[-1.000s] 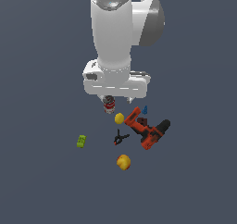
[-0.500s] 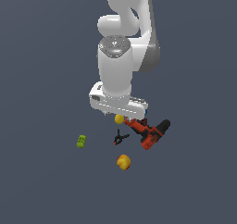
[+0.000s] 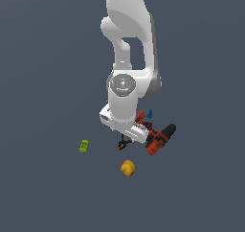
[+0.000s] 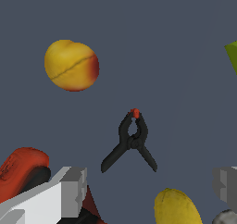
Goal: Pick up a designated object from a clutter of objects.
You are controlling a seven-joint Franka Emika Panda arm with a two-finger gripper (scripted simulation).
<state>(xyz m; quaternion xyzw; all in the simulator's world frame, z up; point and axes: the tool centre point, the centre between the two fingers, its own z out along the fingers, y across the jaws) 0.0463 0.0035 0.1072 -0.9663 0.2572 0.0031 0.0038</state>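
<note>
The arm point(image 3: 128, 82) fills the middle of the exterior view, its wrist bent down over the small heap of things on the bare grey floor point(image 3: 48, 192). Judging by that pose, the approach is well along, but the pick-up itself is all still to do: nothing is held and nothing is lifted.

The drill point(image 3: 160, 139), red and black, lies at about 3 o'clock of the wrist's lower end in the exterior view, just beside it. In the wrist view its red body shows at one corner point(image 4: 21, 170).

The peach-coloured fruit point(image 3: 127, 168) sits at 6 o'clock of the wrist, apart from the rest. A lemon point(image 4: 178, 208) shows only in the wrist view, near the clamp's handles. The green block point(image 3: 84, 146) lies off at 9 o'clock, well apart.

The gripper point(image 4: 148, 186) has its two grey fingers point(image 4: 73, 185) wide apart, with open floor between them; they touch nothing.

The clamp point(image 4: 132, 140), the thing to be taken, lies flat on the floor, alone, red tip pointing away from the fingers and handles splayed towards them. In the exterior view it is at 6 o'clock just under the wrist point(image 3: 124, 143).

Left to do: come down, close on it, raise it.

A tiny blue piece point(image 3: 150, 114) peeps out above the drill.
</note>
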